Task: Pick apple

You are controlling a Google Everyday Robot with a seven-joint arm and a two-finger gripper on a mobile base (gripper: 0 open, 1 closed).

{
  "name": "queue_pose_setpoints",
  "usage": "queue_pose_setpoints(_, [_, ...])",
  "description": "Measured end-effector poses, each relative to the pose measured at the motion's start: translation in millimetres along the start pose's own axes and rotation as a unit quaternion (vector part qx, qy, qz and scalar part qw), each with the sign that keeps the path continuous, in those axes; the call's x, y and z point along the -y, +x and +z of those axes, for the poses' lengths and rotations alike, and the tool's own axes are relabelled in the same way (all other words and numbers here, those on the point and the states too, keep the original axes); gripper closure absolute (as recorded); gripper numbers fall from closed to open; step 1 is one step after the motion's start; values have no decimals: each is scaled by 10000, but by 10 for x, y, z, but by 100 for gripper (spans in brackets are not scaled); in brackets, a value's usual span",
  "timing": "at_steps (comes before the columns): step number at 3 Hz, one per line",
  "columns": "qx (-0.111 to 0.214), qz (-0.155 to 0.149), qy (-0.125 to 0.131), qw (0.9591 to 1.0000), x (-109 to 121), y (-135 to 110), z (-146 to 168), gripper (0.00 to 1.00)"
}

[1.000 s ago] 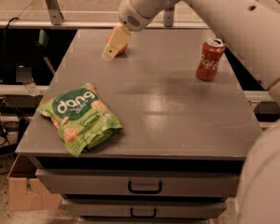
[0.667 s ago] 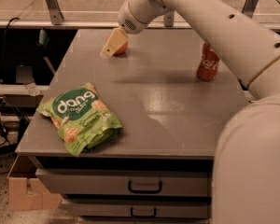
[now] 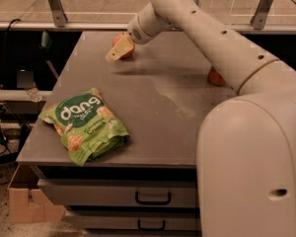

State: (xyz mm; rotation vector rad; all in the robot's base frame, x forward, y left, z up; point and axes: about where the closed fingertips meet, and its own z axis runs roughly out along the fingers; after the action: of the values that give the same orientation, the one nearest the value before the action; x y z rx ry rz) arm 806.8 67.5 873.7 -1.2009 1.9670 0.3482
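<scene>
Reaching step: the pincer (image 3: 119,49) hangs at the apple (image 3: 129,53), far beyond the snack bag (image 3: 85,125) on the bench (image 3: 158,112), perhaps touching it. Whether it has clamped, I cannot tell. Next comes a secure clamp, then a lift.

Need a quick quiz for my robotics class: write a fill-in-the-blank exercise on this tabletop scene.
1. The cream-coloured claw is at a small round reddish-orange ____ on the grey metal table's far side.
2. The crinkly green snack bag bears the word ____.
3. The red soda can is half hidden behind the robot's white ____.
Missing words: apple, dang, arm.
</scene>
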Motion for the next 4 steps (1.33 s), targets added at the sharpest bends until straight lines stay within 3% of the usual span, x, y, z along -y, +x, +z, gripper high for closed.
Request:
queue_pose_setpoints(1, [32, 481, -103, 9988, 99, 46, 214, 18])
queue_pose_setpoints(2, [87, 868, -175, 9960, 161, 84, 307, 48])
queue_pose_setpoints(3, [191, 943, -184, 9952, 118, 61, 245, 72])
queue_pose_setpoints(4, [544, 719, -431, 9950, -174, -79, -64, 96])
